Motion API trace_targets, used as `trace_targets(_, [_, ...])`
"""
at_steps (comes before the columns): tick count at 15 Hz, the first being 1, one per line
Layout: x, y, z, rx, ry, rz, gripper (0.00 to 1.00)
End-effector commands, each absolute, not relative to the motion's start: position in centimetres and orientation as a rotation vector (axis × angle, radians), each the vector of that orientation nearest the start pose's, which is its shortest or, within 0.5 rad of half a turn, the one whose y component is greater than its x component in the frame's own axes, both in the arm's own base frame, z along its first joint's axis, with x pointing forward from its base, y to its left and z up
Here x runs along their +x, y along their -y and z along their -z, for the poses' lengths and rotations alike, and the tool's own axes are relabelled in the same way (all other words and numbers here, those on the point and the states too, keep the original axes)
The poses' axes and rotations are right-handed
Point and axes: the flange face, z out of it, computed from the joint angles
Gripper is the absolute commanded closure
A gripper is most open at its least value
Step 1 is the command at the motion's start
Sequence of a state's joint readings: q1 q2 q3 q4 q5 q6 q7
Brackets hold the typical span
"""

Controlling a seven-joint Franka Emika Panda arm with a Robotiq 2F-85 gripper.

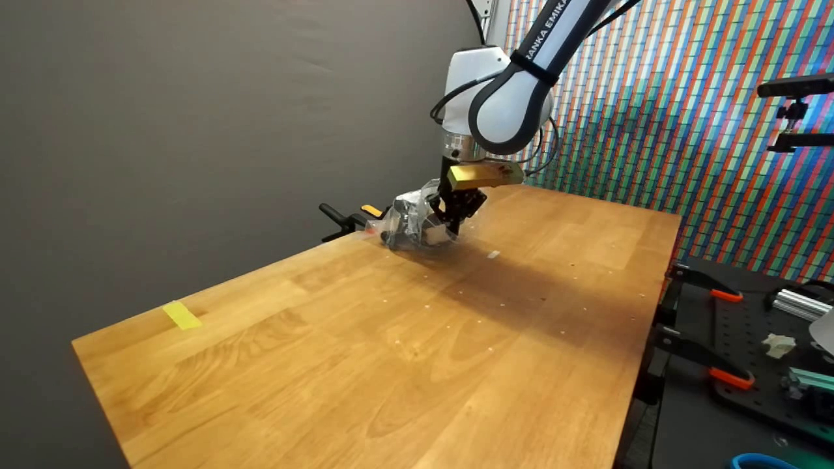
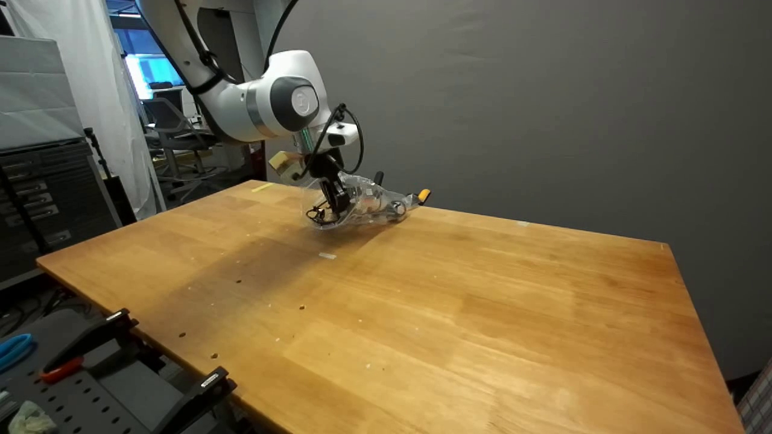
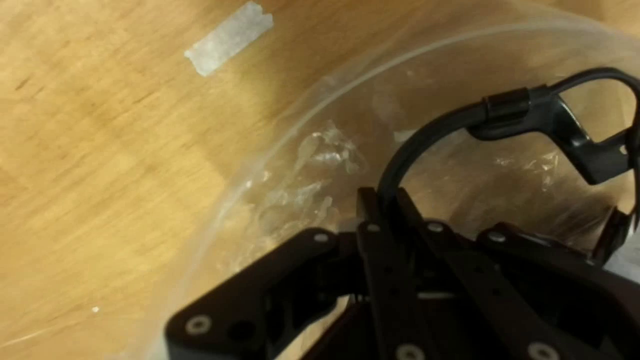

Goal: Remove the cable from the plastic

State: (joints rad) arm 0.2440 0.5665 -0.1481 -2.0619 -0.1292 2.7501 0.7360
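- Carrying the lot: wooden table (image 1: 365,378).
- Crumpled clear plastic (image 2: 371,202) by the table's far edge in both exterior views.
- Tool (image 3: 386,200): pinched down on the black cable (image 3: 450,122), gap only as wide as that.
- Cable arcs right from the tool in the wrist view, within the plastic's rim; can't tell if inside or on top.
- White tape strip (image 2: 327,255) on the table, near side of the plastic.

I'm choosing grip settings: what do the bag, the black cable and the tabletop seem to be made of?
Bag: thin, clear, glossy plastic film; see-through, with glinting creases.
Cable: probably rubber or soft plastic outside, satin black; it curves smoothly.
Tabletop: apparently varnished wood; grain and soft sheen show.
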Motion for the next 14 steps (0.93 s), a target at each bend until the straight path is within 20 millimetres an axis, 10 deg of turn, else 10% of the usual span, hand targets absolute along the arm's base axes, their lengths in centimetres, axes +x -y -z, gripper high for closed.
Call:
trace_targets(1, [57.5,-7.6,-22.2,-3.182,-0.613,0.189,0.98])
trace_targets(14, [46.7,-7.4,-34.1,-3.272,0.042,-0.501,0.98])
